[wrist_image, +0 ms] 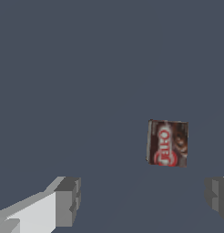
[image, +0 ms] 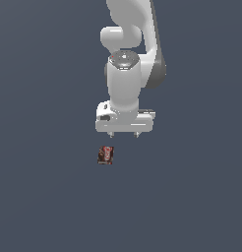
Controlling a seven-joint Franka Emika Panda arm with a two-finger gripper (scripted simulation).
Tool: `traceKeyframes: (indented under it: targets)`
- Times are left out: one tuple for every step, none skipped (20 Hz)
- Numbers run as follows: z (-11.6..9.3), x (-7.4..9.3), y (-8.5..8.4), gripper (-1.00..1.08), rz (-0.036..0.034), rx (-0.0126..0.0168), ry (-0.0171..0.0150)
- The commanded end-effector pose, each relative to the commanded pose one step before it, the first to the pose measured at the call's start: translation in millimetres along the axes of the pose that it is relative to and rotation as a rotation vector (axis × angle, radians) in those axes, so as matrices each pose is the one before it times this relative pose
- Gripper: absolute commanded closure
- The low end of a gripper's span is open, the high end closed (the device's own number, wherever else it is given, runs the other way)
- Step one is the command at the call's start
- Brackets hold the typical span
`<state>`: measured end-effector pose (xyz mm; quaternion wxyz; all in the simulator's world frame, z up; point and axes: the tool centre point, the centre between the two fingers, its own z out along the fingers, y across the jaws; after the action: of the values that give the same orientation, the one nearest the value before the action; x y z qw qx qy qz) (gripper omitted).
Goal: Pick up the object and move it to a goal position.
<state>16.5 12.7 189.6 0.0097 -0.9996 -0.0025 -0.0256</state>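
Hanging above the grey floor [image: 44,197], the gripper [image: 124,134] has its jaws spread wide and holds nothing, which looks like readiness to straddle the box [image: 105,155]. That box lies flat on the floor, printed face up, apart from the fingers [wrist_image: 68,200] and off to one side, so I'd guess the arm must shift over before dropping.

Package [image: 105,155] lying alone on flat ground [image: 44,197]. Gripper [image: 124,134] hanging near it, offset toward exterior view's right, not touching. Fingers [wrist_image: 68,200] standing wide apart, package sitting outside gap between them.
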Motion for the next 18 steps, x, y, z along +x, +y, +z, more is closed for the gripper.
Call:
traceKeyframes:
  targets:
    - [0.0,0.0,0.01,-0.92,0.0,0.0,0.0]
    - [-0.14,-0.02,-0.48,-0.92,-0.00058,0.00032,0.0002]
    - [-0.49,-0.08,-1.6,-0.92,-0.00205,0.00123,0.0007]
    - [-0.75,-0.12,-2.53,-0.92,-0.00317,0.00189,0.00107]
    - [-1.06,-0.18,-3.56,-0.92,-0.00449,0.00267,0.00151]
    - [-1.33,-0.23,-4.52,-0.92,-0.00572,0.00337,0.0019]
    - [-1.55,-0.28,-5.37,-0.92,-0.00681,0.00398,0.00224]
    - [-1.4,-0.26,-4.96,-0.92,-0.00632,0.00367,0.00206]
    - [-1.06,-0.2,-3.91,-0.92,-0.00499,0.00288,0.00161]
    - [-0.74,-0.14,-2.85,-0.92,-0.00364,0.00211,0.00116]
    - [-0.44,-0.09,-1.84,-0.92,-0.00237,0.00138,0.00075]
    - [-0.14,-0.03,-0.77,-0.92,-0.00099,0.00059,0.0003]
    - [0.04,0.0,0.07,-0.92,0.0,0.0,0.0]
    - [0.24,0.06,1.12,-0.92,0.00152,-0.00089,-0.00048]
    - [-0.25,-0.04,0.05,-0.92,0.0,0.0,0.0]
    - [0.09,0.01,0.03,-0.92,0.0,0.0,0.0]
    - [0.74,0.11,0.7,-0.92,0.00085,-0.00033,-0.00034]
    - [1.29,0.18,1.16,-0.92,0.00122,-0.00025,-0.00059]
